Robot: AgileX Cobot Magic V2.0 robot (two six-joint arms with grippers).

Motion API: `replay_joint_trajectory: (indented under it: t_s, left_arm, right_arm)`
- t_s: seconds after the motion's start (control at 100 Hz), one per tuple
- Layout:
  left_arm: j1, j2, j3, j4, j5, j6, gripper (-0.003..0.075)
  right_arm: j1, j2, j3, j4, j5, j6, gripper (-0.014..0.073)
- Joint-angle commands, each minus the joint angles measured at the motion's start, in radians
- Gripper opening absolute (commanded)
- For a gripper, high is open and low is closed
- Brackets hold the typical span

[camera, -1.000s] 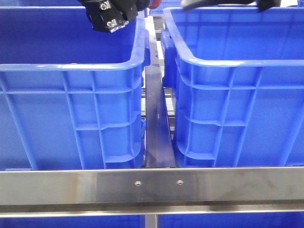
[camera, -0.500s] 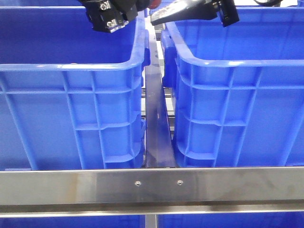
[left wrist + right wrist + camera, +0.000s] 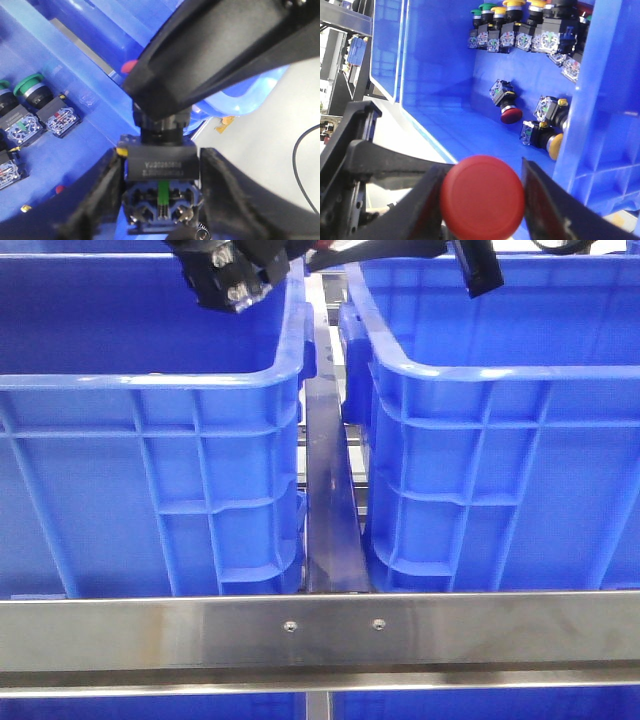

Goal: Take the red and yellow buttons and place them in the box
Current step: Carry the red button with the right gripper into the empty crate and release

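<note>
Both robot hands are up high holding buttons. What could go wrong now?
1. The right gripper pinches the red button by its round, smooth cap, so it might slip out.
2. In the left wrist view the right arm hangs just above the left gripper and its button. They might bump.

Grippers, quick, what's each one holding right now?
Left gripper: shut on a black push-button switch block.
Right gripper: shut on a red round button.

Steel crossbar (image 3: 320, 630) across the front, metal rail (image 3: 328, 490) between crates, green-capped switches (image 3: 31, 90) — black cable (image 3: 305, 165) on pale floor.
</note>
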Motion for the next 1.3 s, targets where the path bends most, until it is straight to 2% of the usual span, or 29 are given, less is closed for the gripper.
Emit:
replay_joint_trajectory:
  t_s: [0.0,0.04,0.1,0.35,0.52,0.75,0.89,1.16,1.29]
  left_arm:
    - [-0.008,-0.029,-0.028,-0.017,-0.057,-0.002,0.0526]
    - [-0.008,-0.029,-0.028,-0.015,-0.055,-0.002,0.0585]
    - [-0.008,-0.029,-0.030,-0.015,-0.055,-0.002,0.0617]
    - [-0.008,-0.029,-0.030,-0.015,-0.055,-0.002,0.0616]
    - [-0.008,-0.029,-0.030,-0.015,-0.049,-0.002,0.0616]
    - [-0.008,-0.029,-0.030,-0.015,-0.048,-0.002,0.0616]
    - [-0.008,-0.029,-0.030,-0.015,-0.048,-0.002,0.0616]
    - [-0.008,-0.029,-0.030,-0.015,-0.048,-0.002,0.0616]
    - [-0.008,-0.029,-0.030,-0.015,-0.050,-0.002,0.0616]
  right_arm:
    - [0.002,-0.034,-0.035,0.064,0.010,-0.009,0.0341]
    - [0.002,-0.034,-0.035,0.064,0.010,-0.009,0.0341]
    - [0.002,-0.034,-0.035,0.064,0.008,-0.009,0.0341]
    - [-0.020,-0.039,-0.055,0.064,0.001,-0.010,0.0341]
    - [-0.104,-0.040,-0.112,0.054,0.031,-0.010,0.0341]
    - [-0.230,-0.040,-0.196,-0.058,0.008,-0.075,0.0341]
    - [-0.271,-0.039,-0.200,-0.126,-0.095,-0.131,0.0341]
    - [-0.269,-0.032,-0.200,-0.403,-0.397,-0.148,0.0341]
    - [-0.269,-0.009,-0.199,-0.500,-0.486,-0.148,0.0341]
